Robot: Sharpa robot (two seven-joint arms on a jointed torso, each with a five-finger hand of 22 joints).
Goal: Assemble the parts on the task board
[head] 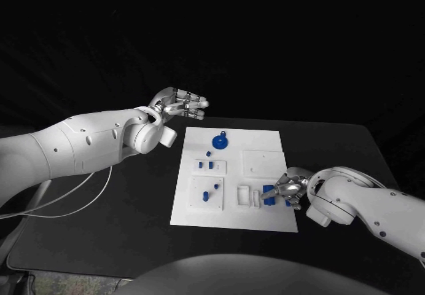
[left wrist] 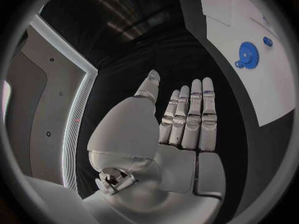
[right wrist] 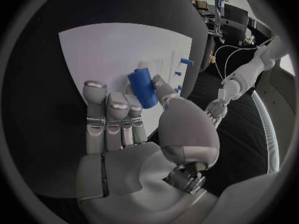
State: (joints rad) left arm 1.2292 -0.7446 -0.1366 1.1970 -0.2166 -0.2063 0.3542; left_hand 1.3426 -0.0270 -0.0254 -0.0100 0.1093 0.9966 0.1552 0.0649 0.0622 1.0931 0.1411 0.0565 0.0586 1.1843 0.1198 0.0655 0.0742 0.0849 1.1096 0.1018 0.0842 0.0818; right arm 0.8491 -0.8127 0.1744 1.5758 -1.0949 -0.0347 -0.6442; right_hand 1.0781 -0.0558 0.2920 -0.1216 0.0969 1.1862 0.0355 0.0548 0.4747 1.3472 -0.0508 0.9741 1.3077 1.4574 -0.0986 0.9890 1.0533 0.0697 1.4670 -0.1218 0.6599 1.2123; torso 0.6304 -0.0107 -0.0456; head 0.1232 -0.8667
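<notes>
My right hand pinches a blue cylinder over the task board (several parts already seated, by my judgement); my left hand hovers open, empty, beyond the board's far corner.

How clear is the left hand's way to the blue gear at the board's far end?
Probably clear, yes. The left hand is open, holds nothing, and hovers off the task board's far left corner; nothing lies between it and the blue gear.
</notes>
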